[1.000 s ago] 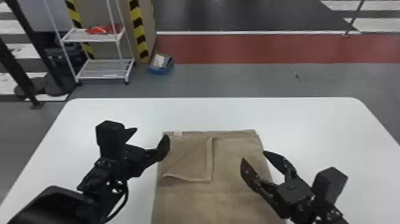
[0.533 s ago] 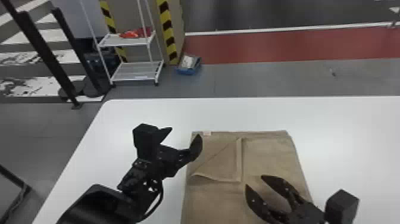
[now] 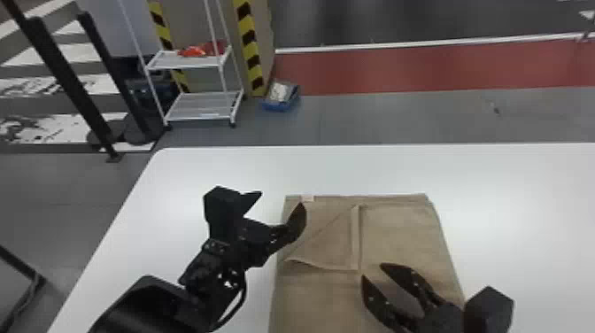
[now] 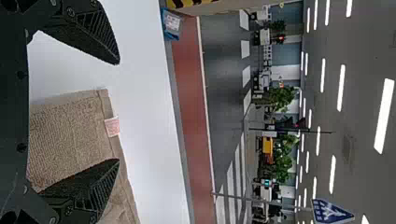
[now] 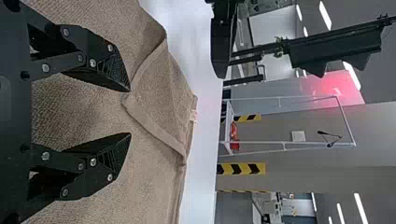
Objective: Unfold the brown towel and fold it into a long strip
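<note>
The brown towel (image 3: 398,234) lies on the white table with one corner flap (image 3: 330,243) folded back near its far left part. At the towel's far left edge, my left gripper (image 3: 283,201) is open; in the left wrist view the same gripper (image 4: 116,112) has the towel's labelled edge (image 4: 111,126) beyond its parted fingers. Over the towel's right part, close to the flap's near corner, is my right gripper (image 3: 372,270), its fingers apart. Seen from the right wrist, that gripper (image 5: 130,111) holds nothing, and the flap's corner (image 5: 127,100) shows just past the fingertips.
The white table (image 3: 212,168) extends around the towel on its left, far and right sides. Beyond it on the floor stand a white wire shelf (image 3: 203,106), a blue box (image 3: 282,96) and black posts (image 3: 71,79).
The head view has turned left, shifting the scene rightward. Relative to the towel, my right gripper has moved left from its right edge to near the flap. The left gripper keeps its place.
</note>
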Robot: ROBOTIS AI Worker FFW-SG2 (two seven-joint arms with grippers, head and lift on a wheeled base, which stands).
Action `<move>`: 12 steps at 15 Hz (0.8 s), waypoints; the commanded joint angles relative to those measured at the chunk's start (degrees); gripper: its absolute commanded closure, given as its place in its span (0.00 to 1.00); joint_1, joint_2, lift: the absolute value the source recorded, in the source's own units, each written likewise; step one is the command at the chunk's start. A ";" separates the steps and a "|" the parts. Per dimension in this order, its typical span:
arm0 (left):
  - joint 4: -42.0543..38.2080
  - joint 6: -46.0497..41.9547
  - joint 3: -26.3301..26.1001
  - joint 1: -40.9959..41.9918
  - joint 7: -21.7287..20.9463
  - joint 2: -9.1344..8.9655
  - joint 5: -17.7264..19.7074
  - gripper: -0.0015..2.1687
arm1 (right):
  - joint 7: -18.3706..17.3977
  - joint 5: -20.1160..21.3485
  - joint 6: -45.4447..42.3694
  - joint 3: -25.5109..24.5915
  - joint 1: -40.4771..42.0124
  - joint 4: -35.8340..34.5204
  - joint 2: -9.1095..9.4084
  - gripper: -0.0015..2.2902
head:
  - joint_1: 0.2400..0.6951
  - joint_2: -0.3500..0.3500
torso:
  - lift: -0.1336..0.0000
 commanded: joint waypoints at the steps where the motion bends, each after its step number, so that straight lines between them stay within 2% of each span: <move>1: 0.45 -0.15 -0.03 -0.10 -0.04 0.43 0.00 0.07 | -0.15 0.41 0.00 1.14 -1.93 2.08 0.05 0.28 | 1.00 0.72 | 0.07; 10: 1.07 -0.15 0.24 -0.10 -0.22 1.04 0.00 0.07 | -1.82 2.78 1.23 4.65 -5.80 5.86 0.05 0.29 | 1.00 0.78 | 0.07; 11: 1.07 -0.15 0.15 -0.10 -0.30 1.04 0.00 0.07 | -1.90 2.87 1.93 4.83 -5.97 5.86 0.05 0.37 | 1.00 0.79 | 0.07; 12: 1.07 -0.15 0.15 -0.10 -0.74 1.04 0.00 0.07 | -1.90 2.87 3.16 4.92 -6.15 5.86 0.05 0.41 | 1.00 0.79 | 0.07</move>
